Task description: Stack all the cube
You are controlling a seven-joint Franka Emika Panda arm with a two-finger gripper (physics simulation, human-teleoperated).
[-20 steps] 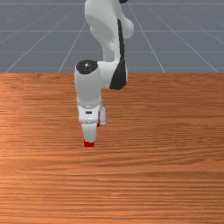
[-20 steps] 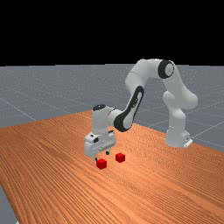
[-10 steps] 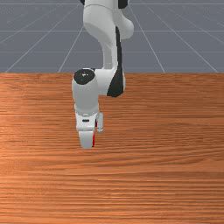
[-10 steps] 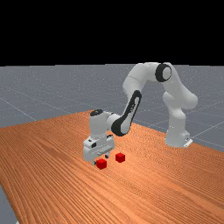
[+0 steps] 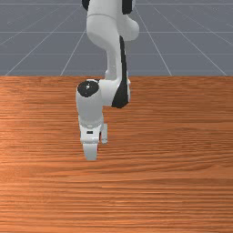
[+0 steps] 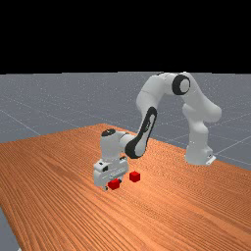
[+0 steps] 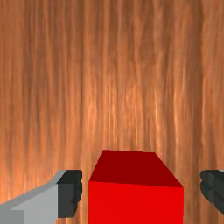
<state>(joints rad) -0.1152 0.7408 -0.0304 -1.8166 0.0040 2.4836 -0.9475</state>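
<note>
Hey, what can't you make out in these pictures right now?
- Wrist view: the bottom edge cuts off part of the red cube between the open fingers, and the side edges crop those fingers.
- Far view: the gripper hides some of that cube's upper part.
- Front view: the gripper covers most of that cube and of the other cube.

No lettering, brand, number or sign can be read. In the far view, a small pale marking (image 6: 148, 124) on the black strip (image 6: 153, 115) of the arm (image 6: 150, 95) is too small to make out.
</note>
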